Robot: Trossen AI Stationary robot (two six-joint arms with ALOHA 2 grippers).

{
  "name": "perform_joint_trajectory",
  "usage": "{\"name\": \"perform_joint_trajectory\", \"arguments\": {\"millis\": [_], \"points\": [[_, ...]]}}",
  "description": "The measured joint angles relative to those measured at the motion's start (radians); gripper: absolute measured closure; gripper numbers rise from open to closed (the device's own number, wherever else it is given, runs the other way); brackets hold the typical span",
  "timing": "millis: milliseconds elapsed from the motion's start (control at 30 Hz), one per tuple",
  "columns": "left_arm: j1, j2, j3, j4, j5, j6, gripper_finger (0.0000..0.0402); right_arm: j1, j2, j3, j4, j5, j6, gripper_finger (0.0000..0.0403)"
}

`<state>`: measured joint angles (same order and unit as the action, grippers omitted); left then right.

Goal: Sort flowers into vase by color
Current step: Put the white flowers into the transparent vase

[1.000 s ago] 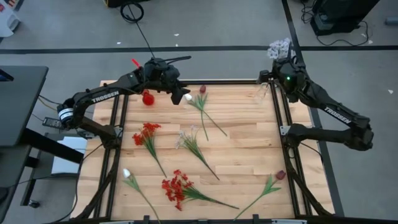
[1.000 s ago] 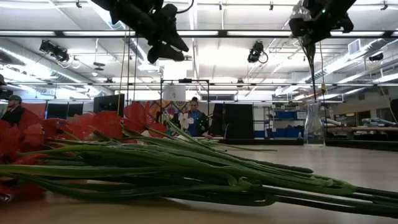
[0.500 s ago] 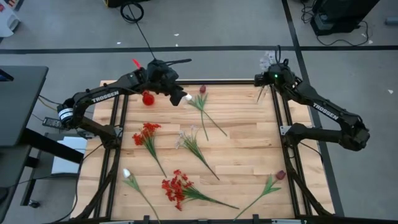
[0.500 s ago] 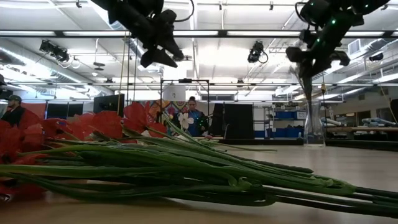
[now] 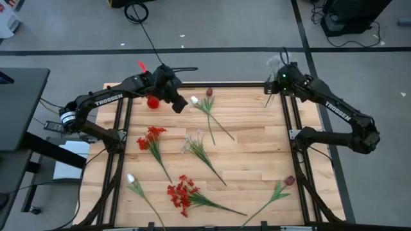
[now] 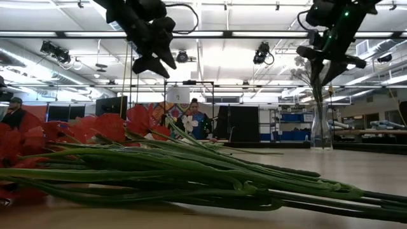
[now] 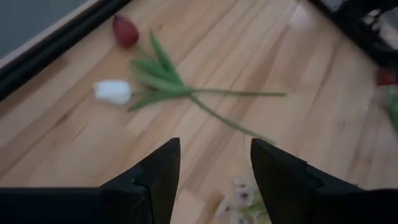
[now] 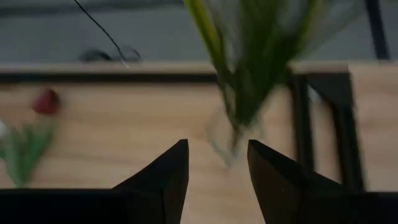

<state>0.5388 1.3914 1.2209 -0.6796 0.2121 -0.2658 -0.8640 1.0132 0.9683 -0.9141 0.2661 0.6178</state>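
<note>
A clear glass vase stands at the table's far right corner. A pale whitish sprig stands in it, with its stems down in the glass. My right gripper hangs open just above the vase; I see nothing between its fingers. My left gripper hovers open over the far left of the table. It is tipped down toward a white tulip and a maroon tulip, which lie on the wood with their stems crossing.
Lying flat on the table are two red clusters, a pale sprig, a white tulip and a maroon tulip. A red bloom sits at the far left rail. People stand in the room beyond.
My right gripper has come down toward the vase with the pale sprig, tipped further downward, then opened and let go. The sprig's stems have gone into the vase, and it stands there free. My left gripper has tipped downward toward the tulips.
</note>
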Motion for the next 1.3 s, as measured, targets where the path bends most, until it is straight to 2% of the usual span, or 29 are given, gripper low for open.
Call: {"name": "perform_joint_trajectory", "arguments": {"millis": [200, 533, 700, 1067, 1200, 1300], "points": [[0.0, 0.0, 0.0, -0.113, -0.118, -0.001, 0.0201, -0.001, 0.036, 0.065, -0.243, -0.021, 0.047, 0.0231], [-0.024, 0.001, -0.001, -0.191, -0.126, 0.015, 0.0201, 0.063, 0.032, 0.066, -0.271, -0.258, 0.106, 0.0231], [-0.076, 0.0, -0.012, -0.221, -0.154, 0.038, 0.0201, 0.195, 0.032, 0.066, -0.27, -0.257, 0.217, 0.0231], [-0.235, 0.001, -0.207, -0.104, -0.155, -0.014, 0.0201, 0.583, 0.085, 0.034, -0.251, -0.191, 0.589, 0.0233], [-0.286, 0.001, -0.234, -0.096, -0.155, 0.015, 0.0201, 0.697, 0.135, 0.034, -0.175, -0.181, 0.699, 0.0233], [-0.311, 0.001, -0.236, -0.094, -0.155, 0.029, 0.0201, 0.759, 0.2, 0.034, -0.039, -0.183, 0.72, 0.0233]]}}
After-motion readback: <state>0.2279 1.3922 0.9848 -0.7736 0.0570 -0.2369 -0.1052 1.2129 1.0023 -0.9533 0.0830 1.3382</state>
